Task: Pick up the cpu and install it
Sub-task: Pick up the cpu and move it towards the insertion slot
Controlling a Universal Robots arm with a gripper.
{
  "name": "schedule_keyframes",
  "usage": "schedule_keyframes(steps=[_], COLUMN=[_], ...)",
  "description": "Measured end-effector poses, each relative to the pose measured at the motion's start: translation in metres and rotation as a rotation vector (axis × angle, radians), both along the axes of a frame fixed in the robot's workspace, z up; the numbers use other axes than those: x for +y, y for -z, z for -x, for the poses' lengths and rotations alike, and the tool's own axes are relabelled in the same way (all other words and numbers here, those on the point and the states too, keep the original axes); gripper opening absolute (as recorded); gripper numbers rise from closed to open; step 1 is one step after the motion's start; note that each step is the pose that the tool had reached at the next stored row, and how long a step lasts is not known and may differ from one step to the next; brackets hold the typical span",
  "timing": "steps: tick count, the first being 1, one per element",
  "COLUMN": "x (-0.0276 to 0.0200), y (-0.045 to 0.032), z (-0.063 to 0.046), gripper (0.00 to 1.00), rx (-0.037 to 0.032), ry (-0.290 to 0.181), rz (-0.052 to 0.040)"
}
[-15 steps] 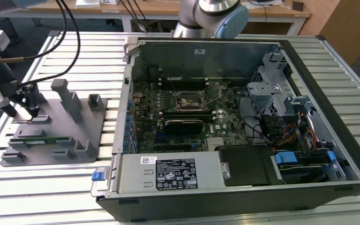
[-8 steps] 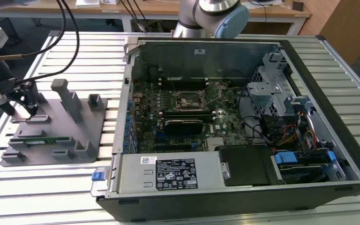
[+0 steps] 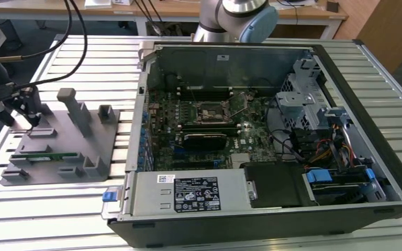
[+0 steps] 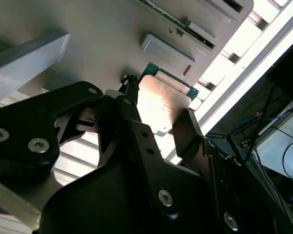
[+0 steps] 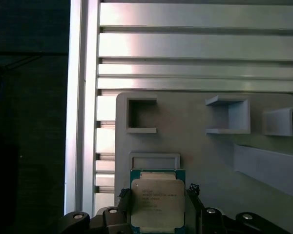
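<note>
The cpu point(image 5: 157, 207) is a small square chip with a shiny metal top and a green rim. It sits between my gripper's point(image 5: 157, 191) two black fingers, which press on its opposite sides. In the second wrist view the cpu point(image 4: 161, 105) gleams between the same fingers of the gripper point(image 4: 158, 100). In the exterior view my gripper point(image 3: 32, 123) hangs low over the far left corner of the grey fixture plate point(image 3: 68, 141). The chip is lifted off the plate. The black-framed socket point(image 3: 211, 111) lies on the board inside the open computer case point(image 3: 397, 188).
A green memory stick point(image 3: 44, 156) lies in a slot on the fixture plate, among upright grey posts point(image 3: 71, 107). The slatted metal table point(image 3: 82, 57) carries both plate and case. Black cables point(image 3: 75, 31) hang over the table's left. The arm's base point(image 3: 236, 18) stands behind the case.
</note>
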State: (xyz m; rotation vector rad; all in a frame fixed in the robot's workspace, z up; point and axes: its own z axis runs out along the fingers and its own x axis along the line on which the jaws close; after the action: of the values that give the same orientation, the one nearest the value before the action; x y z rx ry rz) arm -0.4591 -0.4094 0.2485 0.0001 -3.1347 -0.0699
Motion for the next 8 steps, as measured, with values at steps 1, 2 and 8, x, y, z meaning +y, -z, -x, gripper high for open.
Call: schedule_keyframes(steps=[1, 2, 8], x=[0.0000, 0.0000, 0.0000], y=[-0.0011, -0.0023, -0.0092], z=[0.0000, 0.0000, 0.0000], gripper=[0.53, 0.53, 0.53], rx=[0.0000, 0.0000, 0.0000], ry=[0.000, 0.000, 0.000], rz=[0.0000, 0.0000, 0.0000])
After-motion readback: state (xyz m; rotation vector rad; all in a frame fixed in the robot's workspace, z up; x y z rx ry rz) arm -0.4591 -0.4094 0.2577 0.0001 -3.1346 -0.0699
